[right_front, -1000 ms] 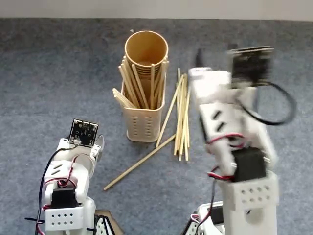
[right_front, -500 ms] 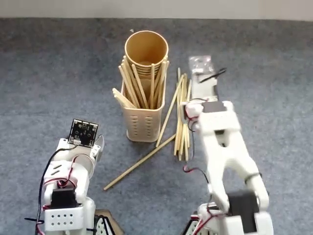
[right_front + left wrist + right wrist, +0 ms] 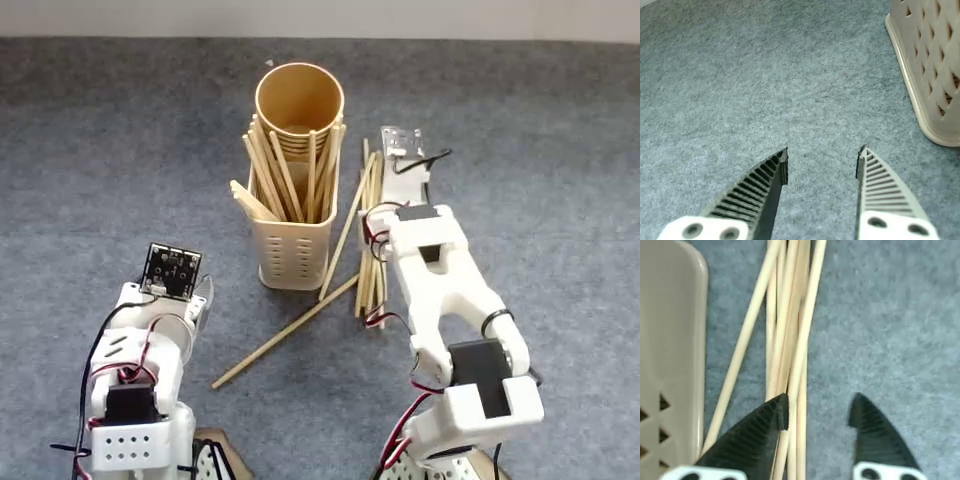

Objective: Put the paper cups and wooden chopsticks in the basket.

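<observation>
A beige perforated basket stands mid-table, holding stacked paper cups and several wooden chopsticks. A loose bundle of chopsticks lies on the carpet just right of the basket, and one single chopstick lies diagonally in front of it. My right arm stretches over the bundle. My right gripper is open just above those chopsticks, one finger over them, beside the basket wall. My left gripper is open over bare carpet near the basket's base.
Grey carpet covers the table, with free room left of the basket and at the far right. My left arm sits at the front left, apart from the single chopstick.
My right arm has come down from a raised pose and stretched forward, so its gripper now hangs low over the loose chopstick bundle. The left arm has not moved.
</observation>
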You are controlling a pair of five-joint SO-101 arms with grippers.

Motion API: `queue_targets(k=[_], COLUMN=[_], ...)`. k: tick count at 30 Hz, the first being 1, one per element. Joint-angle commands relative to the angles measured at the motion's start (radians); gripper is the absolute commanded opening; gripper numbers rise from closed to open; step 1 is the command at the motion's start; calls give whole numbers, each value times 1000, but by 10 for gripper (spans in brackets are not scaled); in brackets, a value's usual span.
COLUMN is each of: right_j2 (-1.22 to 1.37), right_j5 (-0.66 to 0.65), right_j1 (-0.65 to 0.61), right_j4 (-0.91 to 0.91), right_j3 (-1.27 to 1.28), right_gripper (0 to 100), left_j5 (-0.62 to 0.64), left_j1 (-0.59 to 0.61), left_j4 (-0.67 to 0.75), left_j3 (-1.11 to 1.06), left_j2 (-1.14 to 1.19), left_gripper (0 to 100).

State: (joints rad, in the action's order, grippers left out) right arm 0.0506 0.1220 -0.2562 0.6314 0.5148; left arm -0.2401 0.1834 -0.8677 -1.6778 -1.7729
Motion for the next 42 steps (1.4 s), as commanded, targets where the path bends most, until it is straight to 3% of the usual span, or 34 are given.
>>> queue_targets(k=[1,7,13,24,42], right_j2=[-7,18,137,143,137], right_j5=[12,5,3,-15,-114], right_j1=[-10,2,10,133,176], right_j4=[-18,-18,-12,82,87], right_j3=[-33,13,-15,-136,-142], right_gripper=[82,135,135,135,135], left_j5=[-8,-8,-8,-8,-8], left_j1=[-4,-4,-4,-5,-7], left_j4=[-2,-2,-3,-17,-17], left_j3=[-19,-19,-19,-19,-19], left_j2=[-5,-5,-5,-7,-7], left_gripper=[245,245,245,245,245])
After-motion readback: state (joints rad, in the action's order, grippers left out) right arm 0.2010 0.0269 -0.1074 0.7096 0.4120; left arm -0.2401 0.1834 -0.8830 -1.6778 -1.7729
